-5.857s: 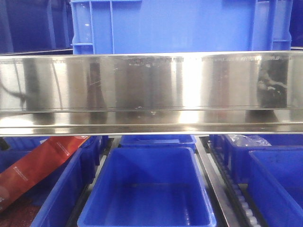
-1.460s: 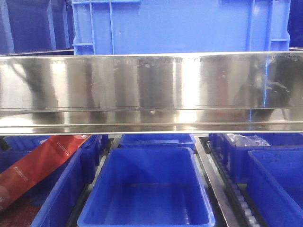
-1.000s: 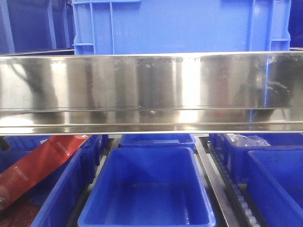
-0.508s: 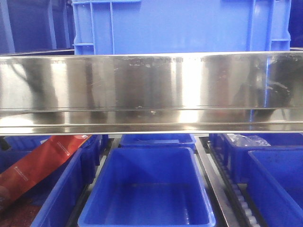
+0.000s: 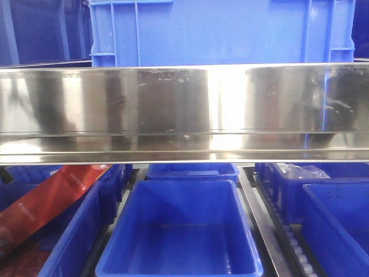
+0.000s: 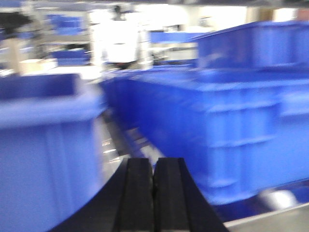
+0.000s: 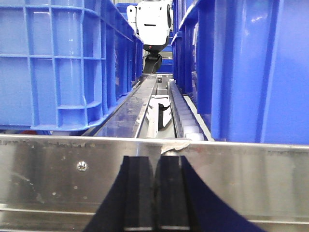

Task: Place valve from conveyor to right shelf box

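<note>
The valve and the conveyor are out of view in every frame. My left gripper (image 6: pixel 154 166) is shut and empty, its black fingers pressed together, held in front of blurred blue bins (image 6: pixel 227 125). My right gripper (image 7: pixel 154 164) is shut and empty, close to a steel shelf rail (image 7: pixel 72 169), facing the gap between two blue crates (image 7: pixel 63 63). Neither gripper shows in the front view, which faces a steel shelf beam (image 5: pixel 184 109).
A large blue crate (image 5: pixel 219 32) stands on the beam. Below it sit an empty blue bin (image 5: pixel 181 231), more blue bins at the right (image 5: pixel 340 225) and a red package (image 5: pixel 46 199) in a left bin. A roller track (image 7: pixel 181 108) runs between the crates.
The front view has shifted very slightly; reflections on the steel beam have moved. Nothing was picked up or let go.
</note>
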Robot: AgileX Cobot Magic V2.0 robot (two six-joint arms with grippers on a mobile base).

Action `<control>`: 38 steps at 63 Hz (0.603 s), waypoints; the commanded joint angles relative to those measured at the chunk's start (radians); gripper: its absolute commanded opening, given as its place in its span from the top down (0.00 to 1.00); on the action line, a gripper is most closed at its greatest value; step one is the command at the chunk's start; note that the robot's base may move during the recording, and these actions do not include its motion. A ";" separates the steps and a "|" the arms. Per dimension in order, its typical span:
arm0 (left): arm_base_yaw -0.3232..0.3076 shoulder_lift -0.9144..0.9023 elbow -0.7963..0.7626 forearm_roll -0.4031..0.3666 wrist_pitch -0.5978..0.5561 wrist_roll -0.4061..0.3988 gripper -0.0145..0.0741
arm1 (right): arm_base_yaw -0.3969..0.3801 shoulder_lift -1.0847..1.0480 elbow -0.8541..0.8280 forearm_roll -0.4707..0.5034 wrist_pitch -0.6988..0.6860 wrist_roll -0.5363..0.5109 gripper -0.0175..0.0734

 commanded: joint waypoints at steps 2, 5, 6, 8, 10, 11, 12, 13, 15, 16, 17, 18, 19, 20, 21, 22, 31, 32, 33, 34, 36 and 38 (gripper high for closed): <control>0.081 -0.085 0.081 0.105 0.006 -0.128 0.96 | -0.003 -0.004 0.002 0.002 -0.014 -0.010 0.99; 0.130 -0.132 0.124 0.105 0.006 -0.128 0.96 | -0.003 -0.004 0.002 0.002 -0.014 -0.010 0.99; 0.142 -0.146 0.136 0.105 0.006 -0.128 0.96 | -0.003 -0.004 0.002 0.002 -0.014 -0.010 0.99; 0.164 -0.179 0.160 0.105 0.006 -0.128 0.96 | -0.003 -0.004 0.002 0.002 -0.014 -0.010 0.99; 0.185 -0.206 0.188 0.105 0.006 -0.128 0.96 | -0.003 -0.004 0.002 0.002 -0.014 -0.010 0.99; 0.195 -0.218 0.199 0.105 0.006 -0.128 0.96 | -0.003 -0.004 0.002 0.002 -0.014 -0.010 0.99; 0.208 -0.231 0.209 0.105 0.006 -0.128 0.96 | -0.003 -0.004 0.002 0.002 -0.014 -0.010 0.99; 0.217 -0.250 0.223 0.103 0.006 -0.128 0.96 | -0.003 -0.004 0.002 0.002 -0.014 -0.010 0.99; 0.235 -0.274 0.241 0.103 0.006 -0.128 0.96 | -0.003 -0.004 0.002 0.002 -0.014 -0.010 0.99; 0.241 -0.285 0.250 0.103 0.006 -0.128 0.96 | -0.003 -0.004 0.002 0.002 -0.014 -0.010 0.99; 0.246 -0.295 0.258 0.101 0.006 -0.128 0.96 | -0.003 -0.004 0.002 0.002 -0.014 -0.010 0.99; 0.252 -0.309 0.269 0.101 0.008 -0.128 0.96 | -0.003 -0.004 0.002 0.002 -0.014 -0.010 0.99; 0.255 -0.318 0.277 0.101 0.008 -0.128 0.96 | -0.003 -0.004 0.002 0.002 -0.014 -0.010 0.99; 0.258 -0.319 0.284 0.101 0.008 -0.128 0.96 | -0.003 -0.004 0.002 0.002 -0.014 -0.010 0.99; 0.260 -0.319 0.293 0.101 0.008 -0.128 0.96 | -0.003 -0.004 0.002 0.002 -0.014 -0.010 0.99; 0.260 -0.319 0.300 0.101 0.008 -0.128 0.96 | -0.003 -0.004 0.002 0.002 -0.014 -0.010 0.99; 0.258 -0.319 0.357 0.099 -0.024 -0.128 0.96 | -0.003 -0.004 0.002 0.002 -0.014 -0.010 0.99; 0.258 -0.319 0.363 0.099 -0.029 -0.128 0.96 | -0.003 -0.004 0.002 0.002 -0.014 -0.010 0.99; 0.258 -0.319 0.363 0.096 -0.034 -0.128 0.96 | -0.003 -0.004 0.002 0.002 -0.014 -0.010 0.99; 0.258 -0.319 0.363 0.096 -0.041 -0.128 0.96 | -0.003 -0.004 0.002 0.002 -0.014 -0.010 0.99; 0.258 -0.319 0.363 0.096 -0.057 -0.128 0.96 | -0.003 -0.004 0.002 0.002 -0.014 -0.010 0.99; 0.258 -0.319 0.363 0.096 -0.046 -0.128 0.96 | -0.003 -0.004 0.002 0.002 -0.014 -0.010 0.99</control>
